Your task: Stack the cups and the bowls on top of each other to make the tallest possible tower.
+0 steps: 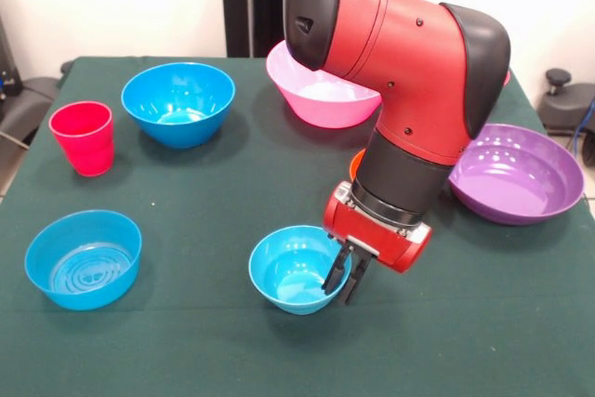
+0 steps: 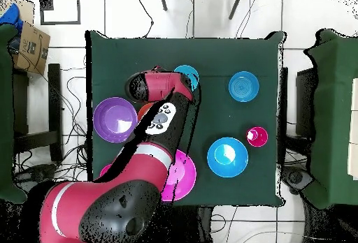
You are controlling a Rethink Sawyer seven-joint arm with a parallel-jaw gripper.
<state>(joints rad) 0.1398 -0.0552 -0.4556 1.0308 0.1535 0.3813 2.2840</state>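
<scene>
I've got the gripper [image 1: 342, 276] down at the right rim of the small light-blue bowl [image 1: 290, 271], at about 3 o'clock on that bowl in the front view. The two fingers are narrow, and they look to straddle the bowl wall, one inside and one outside, but I can't tell if they are actually pinching it yet.

My read on the step: a rim grasp on this bowl. To do it well I'd keep the fingers vertical over the wall, close firmly on the rim, then lift straight up so the bowl doesn't tip or slide on the green table [image 1: 186, 341].

A sliver of orange [image 1: 356, 164] shows behind the wrist at roughly 12 o'clock from the gripper; probably the small orange bowl, mostly hidden.

No tower is built yet, as everything I can see sits apart:
- small blue bowl [image 1: 84, 258], at 9 o'clock from the gripper
- deep blue bowl [image 1: 178, 103] and pinkish-red cup [image 1: 83, 138], around 10 o'clock
- pink bowl [image 1: 321, 99], at 12 o'clock
- purple bowl [image 1: 516, 174], at 2 o'clock

The arm [image 1: 409, 72] comes down steeply with the wrist tilted slightly. The overhead view shows it reaching across the table to the light-blue bowl [image 2: 187, 77].
</scene>
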